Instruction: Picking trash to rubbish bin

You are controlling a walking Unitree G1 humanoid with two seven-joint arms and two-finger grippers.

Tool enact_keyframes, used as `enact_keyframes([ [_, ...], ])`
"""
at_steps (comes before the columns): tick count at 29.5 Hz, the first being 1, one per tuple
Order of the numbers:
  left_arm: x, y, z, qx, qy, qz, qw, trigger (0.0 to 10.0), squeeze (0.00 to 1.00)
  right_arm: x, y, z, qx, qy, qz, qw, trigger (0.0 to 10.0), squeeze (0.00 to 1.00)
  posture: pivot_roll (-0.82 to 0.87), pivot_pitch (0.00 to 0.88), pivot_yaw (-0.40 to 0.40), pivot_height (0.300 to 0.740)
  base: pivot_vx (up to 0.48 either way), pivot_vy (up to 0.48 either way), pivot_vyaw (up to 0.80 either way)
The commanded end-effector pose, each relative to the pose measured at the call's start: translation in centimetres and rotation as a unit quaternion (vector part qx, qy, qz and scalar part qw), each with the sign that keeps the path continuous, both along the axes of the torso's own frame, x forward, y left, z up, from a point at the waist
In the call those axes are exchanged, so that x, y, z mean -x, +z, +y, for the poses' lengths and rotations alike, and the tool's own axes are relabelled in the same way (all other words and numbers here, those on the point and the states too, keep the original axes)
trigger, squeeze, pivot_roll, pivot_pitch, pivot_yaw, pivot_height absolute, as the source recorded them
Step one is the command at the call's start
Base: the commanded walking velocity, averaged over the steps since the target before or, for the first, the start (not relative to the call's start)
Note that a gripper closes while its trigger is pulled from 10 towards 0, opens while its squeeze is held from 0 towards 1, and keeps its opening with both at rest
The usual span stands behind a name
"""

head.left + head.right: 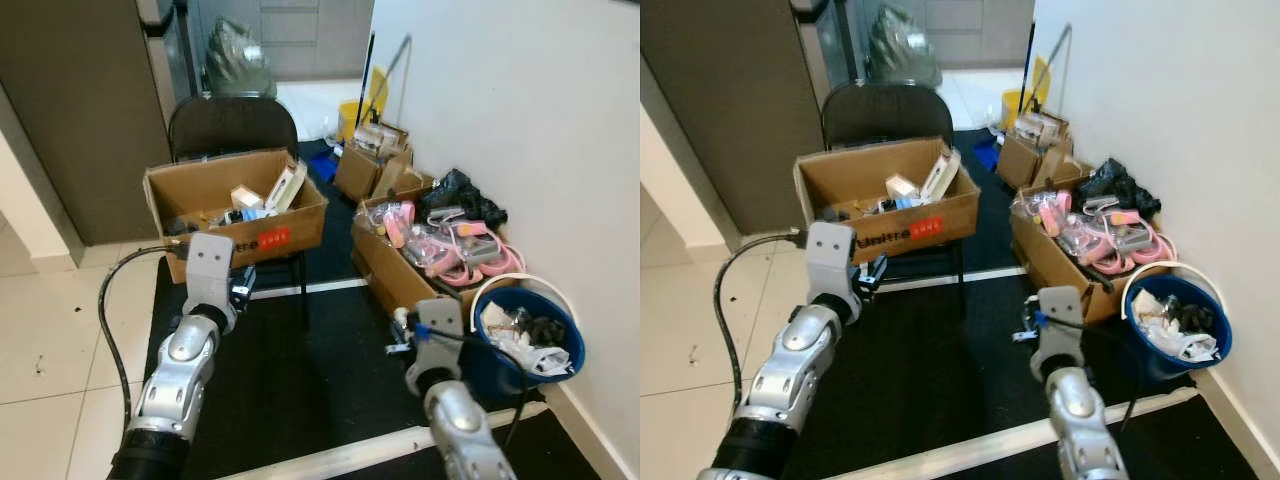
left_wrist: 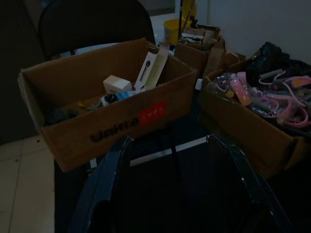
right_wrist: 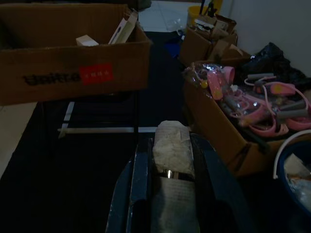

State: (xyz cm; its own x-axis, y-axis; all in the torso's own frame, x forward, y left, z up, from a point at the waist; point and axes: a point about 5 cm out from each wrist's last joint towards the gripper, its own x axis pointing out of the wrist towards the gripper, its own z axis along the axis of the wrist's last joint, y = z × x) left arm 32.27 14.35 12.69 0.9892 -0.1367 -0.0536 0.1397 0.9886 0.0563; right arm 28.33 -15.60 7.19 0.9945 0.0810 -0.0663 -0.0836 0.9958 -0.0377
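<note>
A crumpled pale paper wrapper (image 3: 172, 155) sits clamped between the two black fingers of my right gripper (image 3: 171, 140), which is shut on it. That gripper (image 1: 403, 335) hovers low over the black mat, just left of the blue rubbish bin (image 1: 495, 372). The bin has a white handle, holds paper scraps and stands by the wall. My left gripper (image 2: 169, 141) is open with nothing between its fingers. It is held up (image 1: 243, 283) in front of the cardboard box on the chair.
An open cardboard box (image 1: 235, 210) of small items rests on a black folding chair (image 1: 232, 125). A floor box of pink gear (image 1: 440, 250) stands behind the bin. Smaller boxes (image 1: 372, 160) and a yellow bucket (image 1: 350, 118) lie further back. White tiles (image 1: 50, 340) are on the left.
</note>
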Motion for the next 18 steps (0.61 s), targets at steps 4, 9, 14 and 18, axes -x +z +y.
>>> enact_keyframes([
  [4, 0.17, -0.19, 0.38, -0.005, 0.006, 0.006, 1.000, 10.0, 0.00, 0.08, -0.25, 0.48, -0.008, 0.004, 0.005, 1.000, 10.0, 0.00, -0.07, 0.073, -0.015, 0.740, 0.382, 0.000, 0.00],
  [9, 0.16, -0.15, 0.40, -0.004, 0.006, 0.006, 1.000, 10.0, 0.00, 0.05, -0.23, 0.51, -0.008, 0.004, 0.005, 1.000, 10.0, 0.00, -0.07, 0.073, -0.013, 0.740, 0.382, 0.000, 0.00],
  [14, 0.22, -0.13, 0.25, -0.004, 0.005, 0.006, 1.000, 10.0, 0.00, 0.07, -0.26, 0.45, -0.006, 0.006, 0.007, 1.000, 10.0, 0.00, -0.07, 0.074, -0.014, 0.740, 0.384, 0.000, 0.00],
  [18, 0.26, -0.13, 0.29, -0.004, 0.006, 0.006, 1.000, 10.0, 0.00, 0.10, -0.23, 0.49, -0.012, 0.005, 0.005, 1.000, 10.0, 0.00, -0.07, 0.074, -0.016, 0.740, 0.382, 0.000, 0.00],
])
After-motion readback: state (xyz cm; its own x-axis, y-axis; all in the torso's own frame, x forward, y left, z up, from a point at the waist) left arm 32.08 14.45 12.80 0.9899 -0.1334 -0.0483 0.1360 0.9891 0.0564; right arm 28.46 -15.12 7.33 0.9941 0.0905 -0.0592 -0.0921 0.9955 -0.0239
